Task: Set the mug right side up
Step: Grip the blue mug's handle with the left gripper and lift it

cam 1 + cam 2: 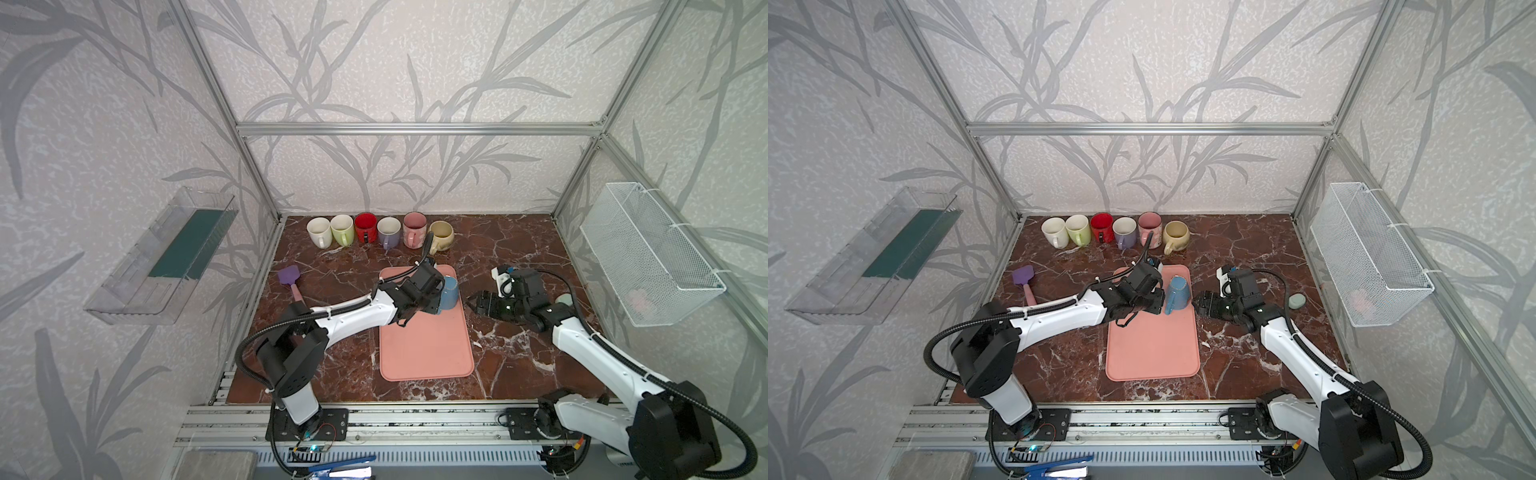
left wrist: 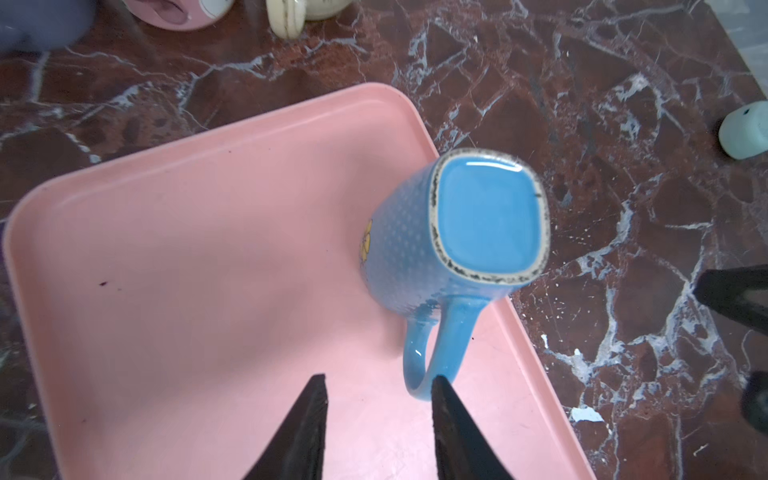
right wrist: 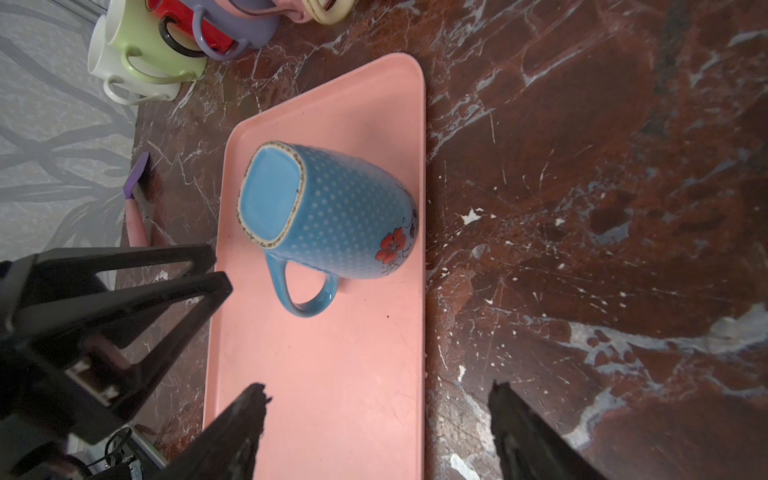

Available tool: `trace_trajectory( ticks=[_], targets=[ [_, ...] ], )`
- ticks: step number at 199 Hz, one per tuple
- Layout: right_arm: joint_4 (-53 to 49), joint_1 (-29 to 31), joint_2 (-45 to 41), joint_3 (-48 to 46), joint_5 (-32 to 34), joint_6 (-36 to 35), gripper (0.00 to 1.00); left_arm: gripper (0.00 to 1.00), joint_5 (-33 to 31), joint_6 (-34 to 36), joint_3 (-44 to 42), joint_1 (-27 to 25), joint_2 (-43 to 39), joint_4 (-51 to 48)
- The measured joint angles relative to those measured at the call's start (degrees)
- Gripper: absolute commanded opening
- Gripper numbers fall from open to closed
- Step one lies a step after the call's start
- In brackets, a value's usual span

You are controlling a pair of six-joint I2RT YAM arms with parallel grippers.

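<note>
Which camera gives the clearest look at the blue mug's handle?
The right wrist view: the handle of the blue mug shows as a full open loop. The left wrist view sees it foreshortened. In a top view it is only a small sliver.

Both top views look down from high in front; both wrist views sit close, sharing the mug.

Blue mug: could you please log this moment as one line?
blue mug: upside down on pink tray | left claw: open beside handle | right claw: open, empty
</note>
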Motion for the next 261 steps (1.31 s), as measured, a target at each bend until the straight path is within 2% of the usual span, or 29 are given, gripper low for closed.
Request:
trace_trajectory(
  ticks=[56,145,206,261],
  targets=[
    [0.04,0.0,-3.17,-0.94,0.66,0.55,0.83,0.46,-2.64,1.81,5.27,-3.93,2.95,-5.14],
    [0.0,0.0,-4.72,-5.14,0.96,0.72,0.83,0.43,-5.73,3.08,14.25,-4.11,12.41,-9.9],
    [0.17,0.0,-4.85,-6.03,0.85,0.98,0.83,0.39,-6.67,3.32,18.62,-4.11,16.41,-12.68],
    [0.59,0.0,-4.46,-6.03,0.83,1.11,0.83,0.31,-6.82,3.48,19.61,-4.11,18.21,-14.29]
  ],
)
